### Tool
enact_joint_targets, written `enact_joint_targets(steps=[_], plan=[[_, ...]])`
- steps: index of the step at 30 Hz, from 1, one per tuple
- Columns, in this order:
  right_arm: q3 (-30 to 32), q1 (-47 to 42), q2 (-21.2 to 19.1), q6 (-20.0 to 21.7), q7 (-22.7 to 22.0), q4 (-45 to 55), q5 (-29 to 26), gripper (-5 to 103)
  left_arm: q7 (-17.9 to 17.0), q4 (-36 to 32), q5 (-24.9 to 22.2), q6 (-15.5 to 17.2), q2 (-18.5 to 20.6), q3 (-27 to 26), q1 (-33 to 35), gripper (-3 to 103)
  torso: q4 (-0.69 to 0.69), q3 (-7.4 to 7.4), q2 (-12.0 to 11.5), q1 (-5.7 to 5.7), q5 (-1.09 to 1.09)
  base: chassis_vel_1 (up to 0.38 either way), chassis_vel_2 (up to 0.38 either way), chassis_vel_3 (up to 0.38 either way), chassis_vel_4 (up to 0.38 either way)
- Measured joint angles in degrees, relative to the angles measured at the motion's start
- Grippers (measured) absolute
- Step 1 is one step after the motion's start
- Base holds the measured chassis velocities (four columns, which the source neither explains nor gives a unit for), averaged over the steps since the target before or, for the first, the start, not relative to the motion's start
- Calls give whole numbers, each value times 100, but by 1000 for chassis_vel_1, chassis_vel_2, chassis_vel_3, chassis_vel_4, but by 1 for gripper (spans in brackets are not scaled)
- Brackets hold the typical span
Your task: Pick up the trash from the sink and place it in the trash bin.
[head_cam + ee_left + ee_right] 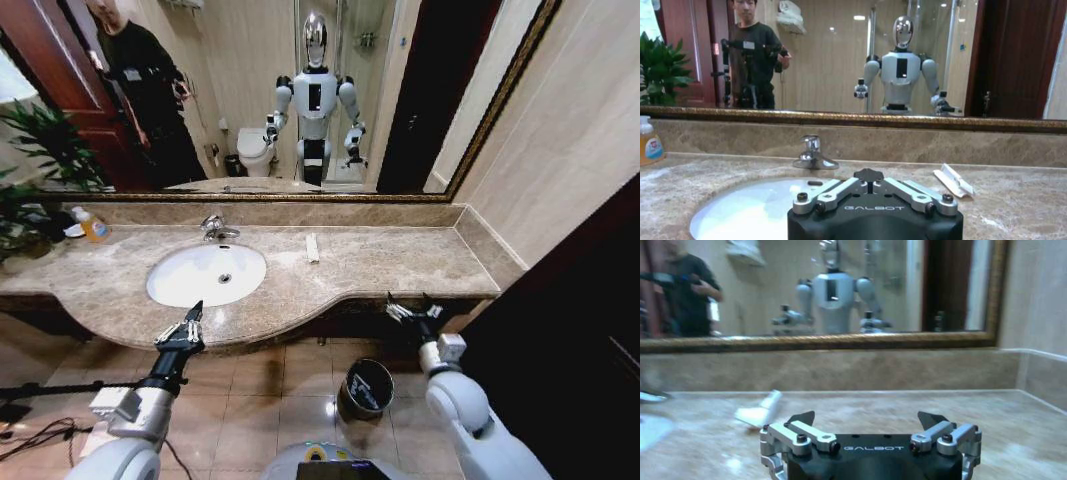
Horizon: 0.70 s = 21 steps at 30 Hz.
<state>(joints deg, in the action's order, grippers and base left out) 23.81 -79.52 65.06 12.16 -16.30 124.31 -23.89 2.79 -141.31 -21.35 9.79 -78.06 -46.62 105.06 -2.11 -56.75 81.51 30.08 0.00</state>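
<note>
Both grippers — left, right — before countertop.

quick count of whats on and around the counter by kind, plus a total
flat white packet on the countertop: 1
yellow-orange bottle at the counter's back left: 1
chrome faucet behind the sink: 1
dark trash bin on the floor: 1
robot hands, left hand and right hand, both empty at the counter's front edge: 2
total: 6
</note>
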Motion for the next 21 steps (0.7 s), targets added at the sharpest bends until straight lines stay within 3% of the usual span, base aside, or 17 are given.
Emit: enact_joint_targets(steps=[6,12,21], plan=[[-385,983,-40,127,37,-576,-123,100,0,0,0,0,0,0,0,0,0,0,0,0,0,0,0,0,0],[-1124,2164,-24,229,101,-1403,-515,100,-1,0,0,0,0,0,0,0,0,-1,0,1,1,0,0,0,0],[-2152,3633,190,250,163,-2619,-644,100,0,0,0,0,0,0,0,0,-1,-1,0,1,-2,0,0,0,0]])
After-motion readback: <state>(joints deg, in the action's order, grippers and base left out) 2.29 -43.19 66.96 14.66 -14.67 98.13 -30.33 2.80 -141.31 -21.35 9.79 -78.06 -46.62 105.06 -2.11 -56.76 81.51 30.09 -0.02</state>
